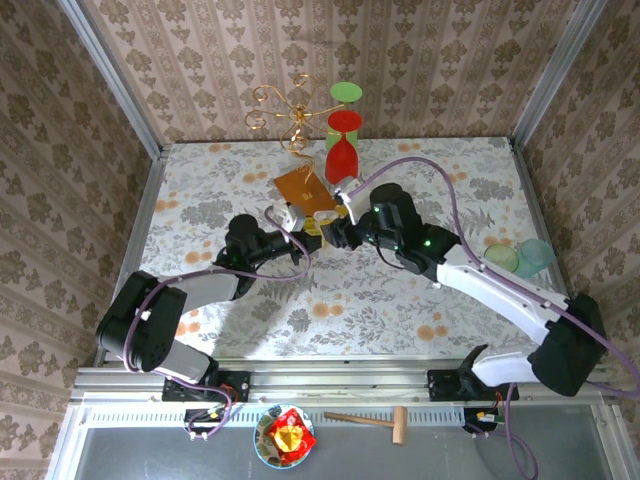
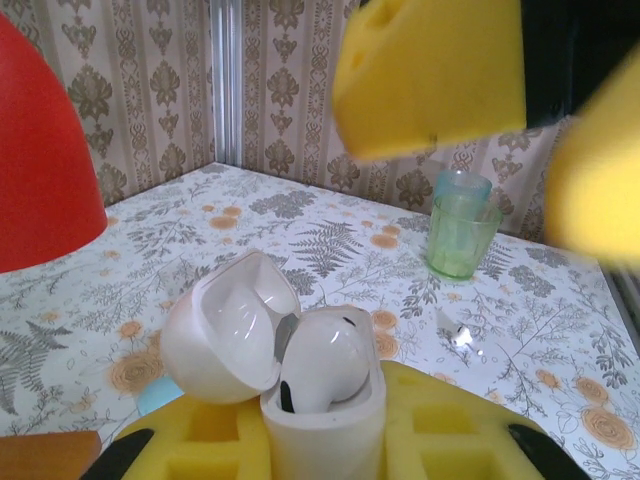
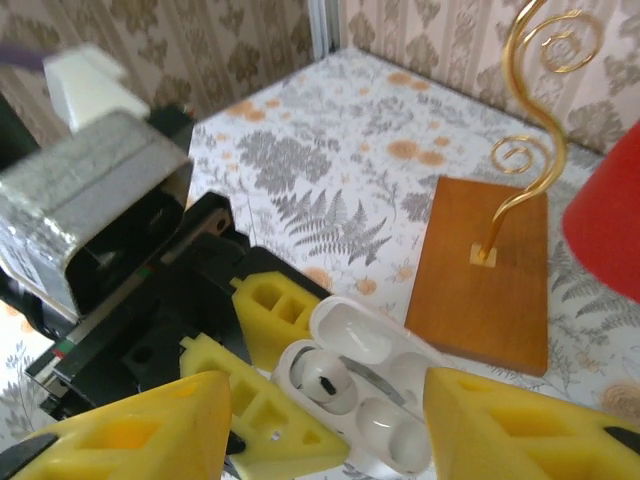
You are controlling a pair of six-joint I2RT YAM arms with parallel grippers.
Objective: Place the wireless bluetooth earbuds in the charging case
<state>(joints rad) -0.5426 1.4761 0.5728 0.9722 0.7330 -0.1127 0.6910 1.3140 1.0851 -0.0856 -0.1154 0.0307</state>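
Left gripper (image 2: 322, 442) is clamping the charging case (image 2: 325, 425) between its yellow foam pads, jaws closed tight on the case body. It is holding the case upright well above the table (image 2: 300, 225), about mid-table and a little toward the far edge. The lid (image 2: 225, 335) is standing hinged open to one side.

Right gripper (image 3: 335, 428) is hovering directly over the open case, jaws standing well apart, nothing between them.

Progress: one white earbud (image 3: 320, 382) is sitting in its well. The neighbouring well (image 3: 388, 418) is showing empty. A second white earbud (image 2: 455, 330) is lying loose on the table, toward the right edge, near the green cups (image 2: 458, 235) and apart from the case.

A light blue patch (image 2: 158, 396) is peeking out beside the lid, too hidden to identify.

Judgement: roughly half done for this case. What is left is fetching the loose earbud, seating it in the empty well and probably closing the lid. Other earbuds or cases: cannot tell from these views.
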